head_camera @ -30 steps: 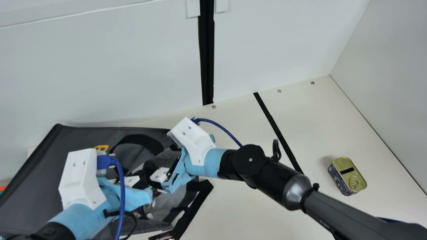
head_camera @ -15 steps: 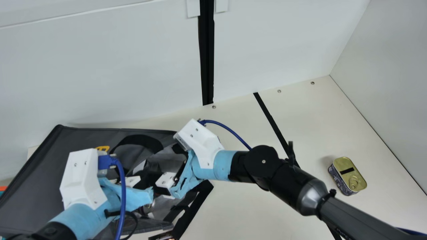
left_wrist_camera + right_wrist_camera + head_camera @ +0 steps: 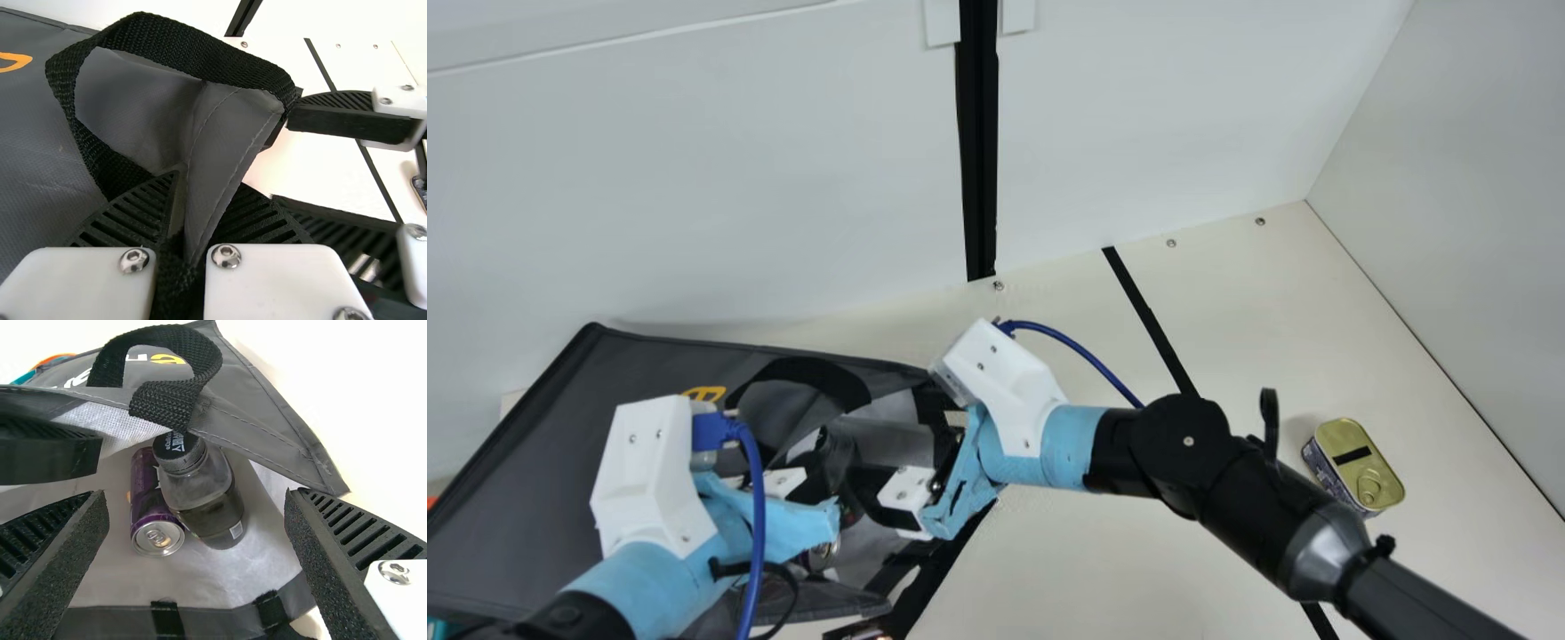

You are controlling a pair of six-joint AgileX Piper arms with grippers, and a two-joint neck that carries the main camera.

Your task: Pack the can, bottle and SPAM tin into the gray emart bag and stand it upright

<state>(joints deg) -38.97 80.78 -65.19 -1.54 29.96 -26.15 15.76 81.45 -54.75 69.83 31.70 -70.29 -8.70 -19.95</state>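
So, closest in, the left gripper (image 3: 207,183) had its black ribbed fingers pinched on a fold at the mouth of the gray emart bag (image 3: 534,462), the dark gray fabric one with black webbing handles. The bag was lying down on the cream table (image 3: 1094,551), so the standing-up part hadn't happened. My guess is the left arm's job was to keep that mouth lifted.

Next out, inside the mouth, the purple metal can (image 3: 147,490) and the clear plastic bottle with a black cap (image 3: 200,493) lay side by side on the pale gray lining. I'd call both of those packed. The right gripper (image 3: 197,499) was spread wide by the mouth with nothing in its grasp.

Farther off, over to the right, the rounded SPAM tin with a gold pull-tab lid (image 3: 1360,467) sat lid-up on the table, well apart from the bag. So two out of three in, by my count. What was left: get the tin in, then stand the bag up, hopefully without the other two rolling out.
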